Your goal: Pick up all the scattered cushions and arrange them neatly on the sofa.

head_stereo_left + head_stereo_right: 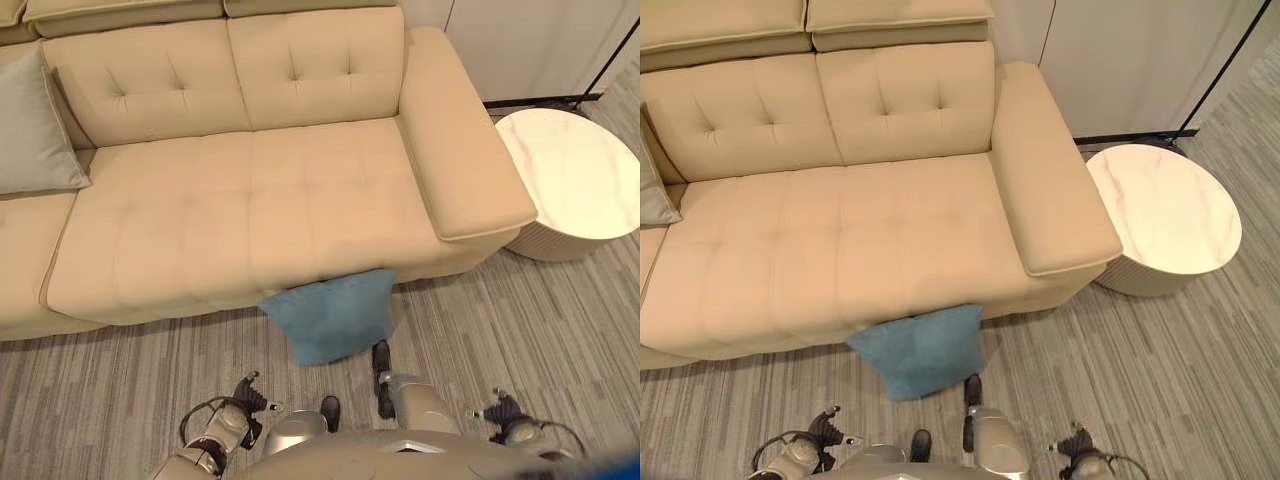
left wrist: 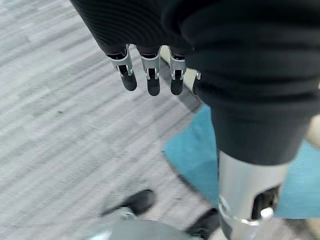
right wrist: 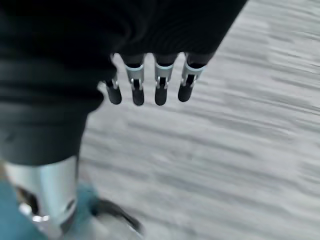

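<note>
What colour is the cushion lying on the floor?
Blue cushion, plain; clearest in the left eye view.

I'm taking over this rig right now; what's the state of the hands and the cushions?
Left hand: open, empty, hanging above the floor.
Right hand: open, empty, hanging above the floor.
Blue cushion: on the floor against the front of the sofa, not yet picked up.
Grey cushion: already leaning on the sofa at the robot's left.
Left to do: lift the blue cushion and set it neatly on the sofa.
</note>
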